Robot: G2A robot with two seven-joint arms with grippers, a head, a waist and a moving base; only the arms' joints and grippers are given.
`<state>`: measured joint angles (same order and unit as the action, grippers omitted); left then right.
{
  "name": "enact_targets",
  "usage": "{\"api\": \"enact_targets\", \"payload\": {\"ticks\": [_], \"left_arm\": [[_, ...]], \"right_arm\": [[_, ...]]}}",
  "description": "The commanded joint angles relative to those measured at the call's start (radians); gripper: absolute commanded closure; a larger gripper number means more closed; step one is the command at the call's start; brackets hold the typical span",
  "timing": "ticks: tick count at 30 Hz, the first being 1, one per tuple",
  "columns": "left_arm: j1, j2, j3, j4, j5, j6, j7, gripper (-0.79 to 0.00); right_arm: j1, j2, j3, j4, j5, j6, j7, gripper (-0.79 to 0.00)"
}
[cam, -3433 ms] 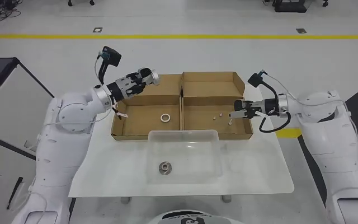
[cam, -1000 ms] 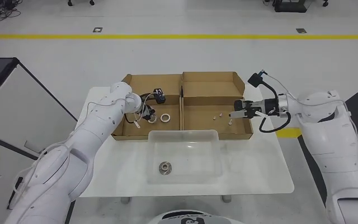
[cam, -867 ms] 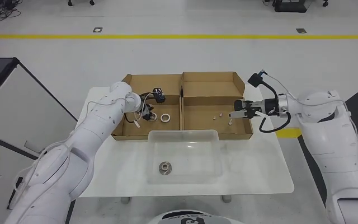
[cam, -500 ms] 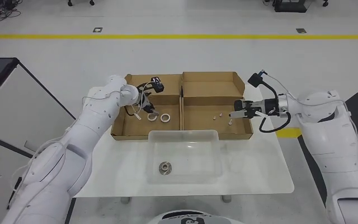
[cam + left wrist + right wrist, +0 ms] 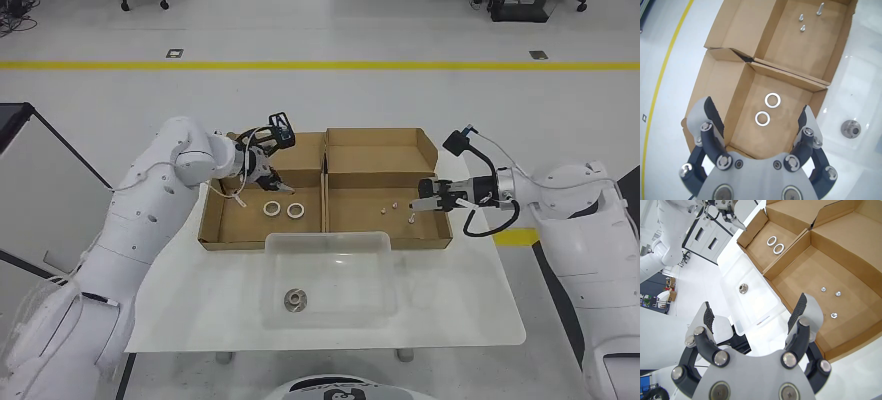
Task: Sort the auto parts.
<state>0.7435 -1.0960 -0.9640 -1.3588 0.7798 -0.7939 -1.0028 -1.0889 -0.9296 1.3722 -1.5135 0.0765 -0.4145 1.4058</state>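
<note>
Two silver washers [image 5: 270,209] [image 5: 295,210] lie side by side on the floor of the left cardboard box [image 5: 208,228]. My left gripper [image 5: 273,182] hangs open and empty above that box's back part; in the left wrist view the washers [image 5: 773,100] [image 5: 762,118] lie below the open left gripper [image 5: 757,108]. Three small bolts [image 5: 395,207] [image 5: 833,315] lie in the right cardboard box [image 5: 446,228]. My right gripper [image 5: 416,203] is open and empty over that box's right side. A metal flanged hub [image 5: 294,298] [image 5: 743,288] sits in the clear bin [image 5: 328,238].
The two cardboard boxes stand side by side at the table's far side, each with a back compartment holding nothing. The clear bin is just in front of them, near the table's middle. White tabletop [image 5: 460,300] runs along both sides of the bin.
My left arm came down into the left box, let go a second washer beside the first, then rose and drew back toward the box's rear. The right arm kept still.
</note>
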Motion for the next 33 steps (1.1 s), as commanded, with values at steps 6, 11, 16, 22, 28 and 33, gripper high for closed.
{"api": "enact_targets", "payload": {"ticks": [6,11,16,22,28,33], "left_arm": [[0.163,0.055,-0.091,-0.284,-0.146,0.097,-0.12,-0.785],[0.163,0.055,-0.091,-0.284,-0.146,0.097,-0.12,-0.785],[0.163,0.055,-0.091,-0.284,-0.146,0.097,-0.12,-0.785],[0.173,0.059,-0.012,-0.346,-0.159,0.115,-0.138,-0.785],[0.123,0.087,0.118,-0.444,-0.286,0.228,-0.252,-0.785],[0.045,0.119,0.217,-0.498,-0.395,0.294,-0.318,-0.785]], "right_arm": [[0.0,0.0,0.0,0.0,0.0,0.0,0.0,-0.785],[0.0,0.0,0.0,0.0,0.0,0.0,0.0,-0.785],[0.0,0.0,0.0,0.0,0.0,0.0,0.0,-0.785],[0.0,0.0,0.0,0.0,0.0,0.0,0.0,-0.785],[0.0,0.0,0.0,0.0,0.0,0.0,0.0,-0.785],[0.0,0.0,0.0,0.0,0.0,0.0,0.0,-0.785]]}}
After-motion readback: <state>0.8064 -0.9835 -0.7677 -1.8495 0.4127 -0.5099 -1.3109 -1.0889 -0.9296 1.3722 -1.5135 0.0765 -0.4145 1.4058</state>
